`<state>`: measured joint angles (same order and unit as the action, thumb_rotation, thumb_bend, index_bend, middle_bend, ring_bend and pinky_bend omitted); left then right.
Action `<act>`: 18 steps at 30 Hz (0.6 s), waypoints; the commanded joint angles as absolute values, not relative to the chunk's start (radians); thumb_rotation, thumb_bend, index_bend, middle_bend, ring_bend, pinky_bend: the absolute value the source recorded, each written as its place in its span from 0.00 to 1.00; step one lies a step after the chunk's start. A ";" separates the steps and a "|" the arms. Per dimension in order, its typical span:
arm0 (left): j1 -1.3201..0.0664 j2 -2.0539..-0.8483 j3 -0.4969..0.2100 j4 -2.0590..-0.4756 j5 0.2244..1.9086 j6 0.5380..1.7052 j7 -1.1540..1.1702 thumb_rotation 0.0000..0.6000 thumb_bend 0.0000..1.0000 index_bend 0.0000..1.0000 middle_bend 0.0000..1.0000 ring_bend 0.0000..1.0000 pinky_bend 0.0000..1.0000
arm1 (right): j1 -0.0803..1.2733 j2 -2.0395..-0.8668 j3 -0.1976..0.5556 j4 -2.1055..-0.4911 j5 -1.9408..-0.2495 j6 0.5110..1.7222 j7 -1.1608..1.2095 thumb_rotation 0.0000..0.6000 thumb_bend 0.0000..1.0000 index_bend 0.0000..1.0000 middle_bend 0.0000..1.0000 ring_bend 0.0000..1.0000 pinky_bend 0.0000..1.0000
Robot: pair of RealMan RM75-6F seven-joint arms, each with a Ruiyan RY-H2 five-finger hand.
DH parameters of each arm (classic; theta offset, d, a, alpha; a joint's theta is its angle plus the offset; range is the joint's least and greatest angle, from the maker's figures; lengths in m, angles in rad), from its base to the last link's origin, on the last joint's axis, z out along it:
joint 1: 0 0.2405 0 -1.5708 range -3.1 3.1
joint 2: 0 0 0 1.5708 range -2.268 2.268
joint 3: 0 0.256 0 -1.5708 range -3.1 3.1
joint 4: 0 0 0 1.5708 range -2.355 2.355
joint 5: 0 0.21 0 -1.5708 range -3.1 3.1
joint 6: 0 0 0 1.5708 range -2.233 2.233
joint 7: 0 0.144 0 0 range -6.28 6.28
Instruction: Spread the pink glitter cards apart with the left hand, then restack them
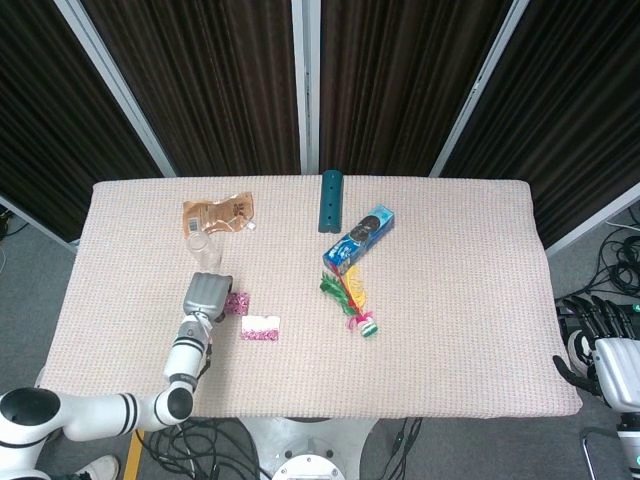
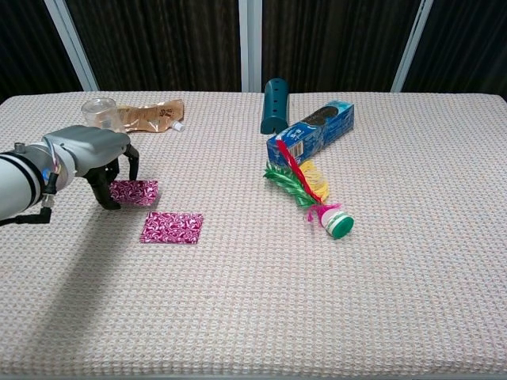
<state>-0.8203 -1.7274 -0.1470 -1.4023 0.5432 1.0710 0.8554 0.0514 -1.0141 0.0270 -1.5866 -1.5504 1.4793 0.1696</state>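
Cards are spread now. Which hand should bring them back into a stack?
Left. The left hand already rests its fingers on the far pink card, close to the other card. The right hand hangs off the table's right edge.

Curtained lab, cable-strewn floor (image 1: 615, 262)

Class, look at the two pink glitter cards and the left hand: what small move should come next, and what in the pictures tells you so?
Probably slide the far card toward the near card. The left hand is arched over the far card with fingertips at its edge, and the two cards already lie apart on the table, so restacking seems due.
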 commanded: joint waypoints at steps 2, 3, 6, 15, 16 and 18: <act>-0.825 -1.685 -0.162 -1.523 0.512 1.092 0.880 1.00 0.26 0.48 0.89 0.93 0.97 | 0.052 -1.016 0.027 -1.583 -1.552 1.478 0.173 0.98 0.18 0.13 0.10 0.00 0.00; -0.829 -1.684 -0.163 -1.545 0.507 1.101 0.887 1.00 0.26 0.48 0.89 0.93 0.97 | 0.053 -1.017 0.026 -1.580 -1.552 1.477 0.175 0.98 0.18 0.13 0.10 0.00 0.00; -0.840 -1.695 -0.171 -1.577 0.486 1.115 0.898 1.00 0.26 0.48 0.89 0.93 0.97 | 0.055 -1.021 0.025 -1.575 -1.553 1.473 0.180 0.98 0.18 0.13 0.10 0.00 0.00; -0.882 -1.747 -0.176 -1.601 0.418 1.174 0.968 1.00 0.26 0.48 0.89 0.93 0.97 | 0.054 -1.024 0.024 -1.561 -1.549 1.472 0.195 0.99 0.18 0.13 0.10 0.00 0.00; -0.885 -1.750 -0.176 -1.603 0.413 1.177 0.973 1.00 0.26 0.48 0.89 0.93 0.97 | 0.054 -1.024 0.024 -1.560 -1.549 1.472 0.196 0.99 0.19 0.13 0.10 0.00 0.00; -0.891 -1.756 -0.173 -1.608 0.404 1.187 0.987 1.00 0.26 0.48 0.89 0.93 0.97 | 0.054 -1.026 0.024 -1.556 -1.548 1.470 0.199 0.98 0.19 0.13 0.10 0.00 0.00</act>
<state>-0.8877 -1.7527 -0.1742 -1.6050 0.4080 1.1825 0.9820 0.0543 -1.0256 0.0243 -1.5564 -1.5479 1.4705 0.1992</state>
